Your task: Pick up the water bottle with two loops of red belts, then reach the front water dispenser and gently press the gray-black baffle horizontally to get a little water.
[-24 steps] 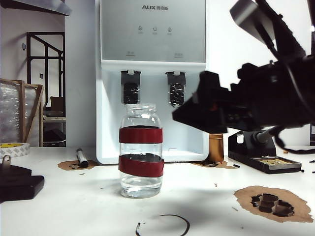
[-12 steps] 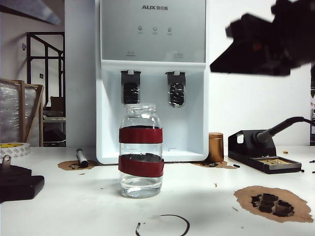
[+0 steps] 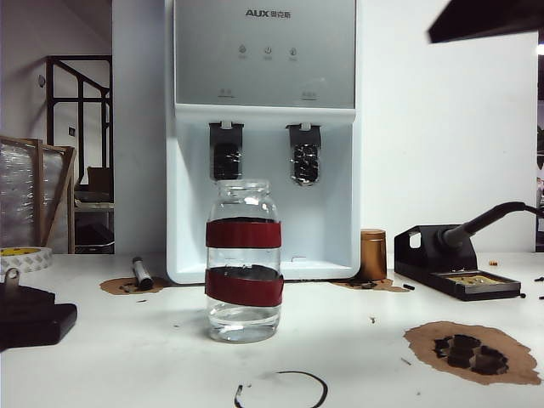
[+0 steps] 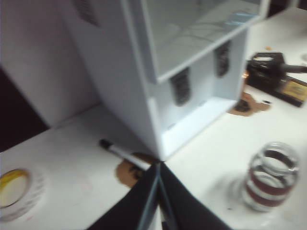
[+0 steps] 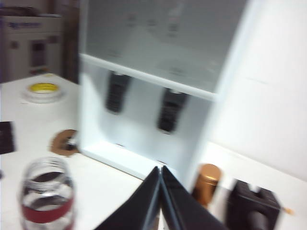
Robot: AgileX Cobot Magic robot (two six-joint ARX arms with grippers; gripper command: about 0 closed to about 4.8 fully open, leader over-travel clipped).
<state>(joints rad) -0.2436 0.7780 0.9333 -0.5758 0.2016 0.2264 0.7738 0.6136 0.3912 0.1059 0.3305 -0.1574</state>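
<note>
Both of my tools are empty, fingers pressed together, and neither touches the water bottle [image 3: 244, 259]. That bottle stands upright on the surface [image 3: 357, 340], directly in front of the water dispenser [image 3: 263, 136], below and between its two gray-black baffles [image 3: 225, 159]. A little water [image 3: 244, 321] sits in the bottom of the bottle, under the lower red band. Judging by that, the filling looks done and the bottle set back down, though I can't tell from this moment how the water got there.

My left tool [image 4: 157, 201] hangs high over the surface near the dispenser's side, with the bottle [image 4: 270, 176] well apart from its tips. My right tool [image 5: 160, 199] is also raised, facing the dispenser bay, the bottle [image 5: 47, 194] low and off to one side, not between its fingers. In the exterior view, only a dark sliver of one arm shows in the upper right corner.
</note>
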